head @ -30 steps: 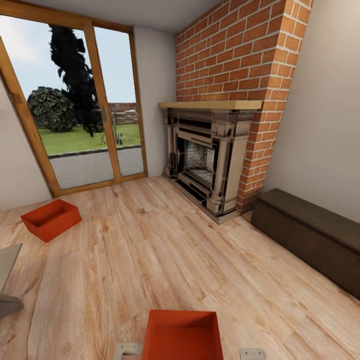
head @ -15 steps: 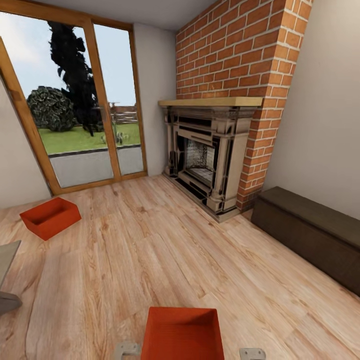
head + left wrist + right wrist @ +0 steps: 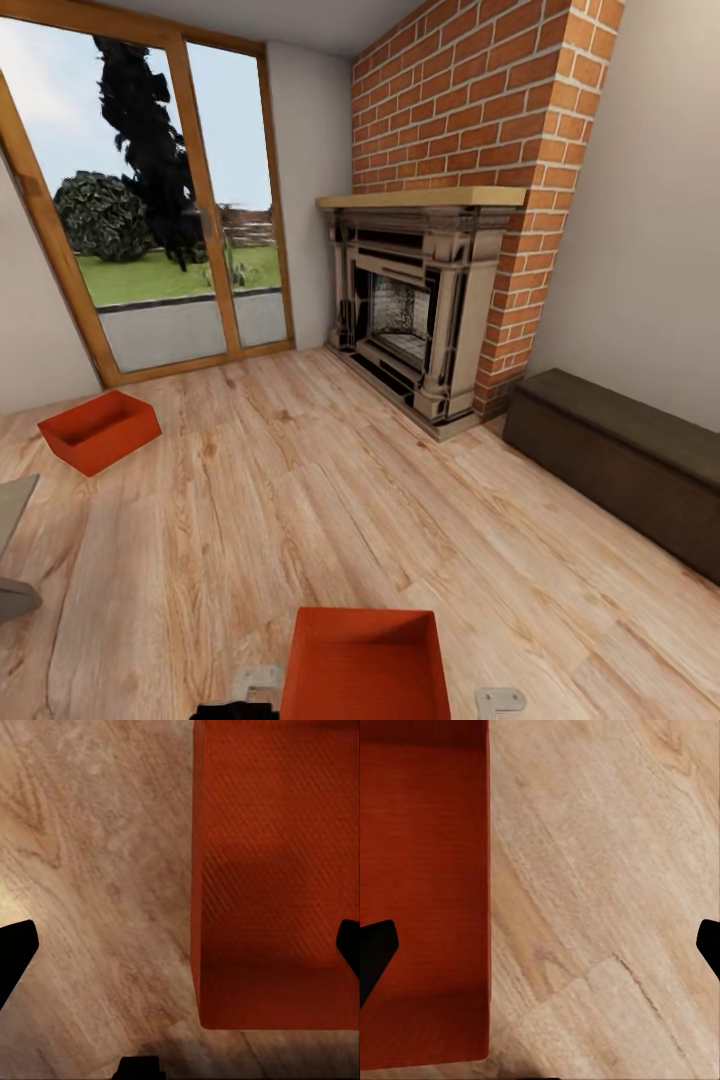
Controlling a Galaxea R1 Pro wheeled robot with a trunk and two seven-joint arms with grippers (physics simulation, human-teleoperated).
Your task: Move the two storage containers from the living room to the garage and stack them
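So we're in the living room, light wood-plank floor [image 3: 330,500] everywhere. The red-brick fireplace [image 3: 440,300] with its wooden mantel sits at the far right, and the wood-framed glass doors [image 3: 150,210] take up the far left, with grass, a bush and a dark tree outside. A long dark brown bench or chest [image 3: 625,465] runs along the beige wall on the right. At the left edge of the head view there's a sliver of some grey furniture [image 3: 15,545], can't tell what it is.

Two orange-red storage containers here. The near container [image 3: 362,665] sits on the planks right in front of the robot, open side up, at the bottom middle of the head view. The far container [image 3: 98,431] is well apart from it, over to the left, near the glass doors, also on the floor.

Left gripper [image 3: 180,949] looks straight down, fingers spread wide, straddling one long wall of the near container, one dark fingertip over the planks and the other over the bin's inside. Not pinching anything. Right gripper [image 3: 540,949] is the mirror of that on the opposite wall, fingers spread wide too, nothing between them but rim and floor.
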